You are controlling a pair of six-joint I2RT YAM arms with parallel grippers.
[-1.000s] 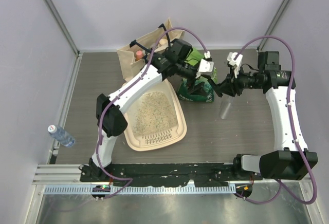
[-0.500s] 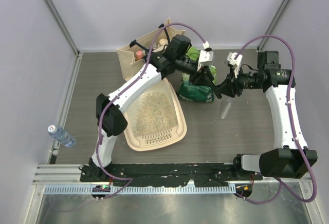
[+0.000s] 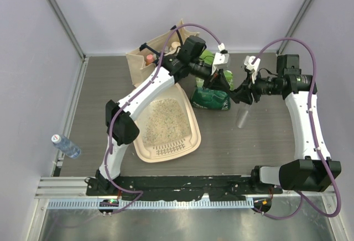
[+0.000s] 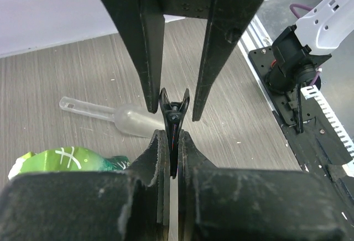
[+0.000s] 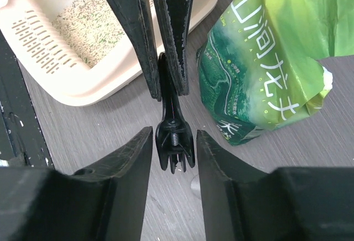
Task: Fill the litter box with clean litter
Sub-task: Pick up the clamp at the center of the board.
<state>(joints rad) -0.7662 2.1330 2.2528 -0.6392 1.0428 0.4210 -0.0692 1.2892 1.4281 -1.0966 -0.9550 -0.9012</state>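
Observation:
The cream litter box lies left of centre, with clean litter spread over its floor; the right wrist view also shows the box and the litter. A green bag stands just right of the box. Above the table beside the bag, both grippers meet on a black spring clip. My left gripper is shut on the clip's thin end. My right gripper is open, its jaws standing either side of the clip's handle end with a small gap each side.
A clear plastic scoop lies on the table under the right gripper; the left wrist view shows the scoop too. A beige tote bag stands at the back. A small water bottle stands by the left wall.
My left gripper has shut on the clip. The right gripper's jaws have parted from the clip's handles.

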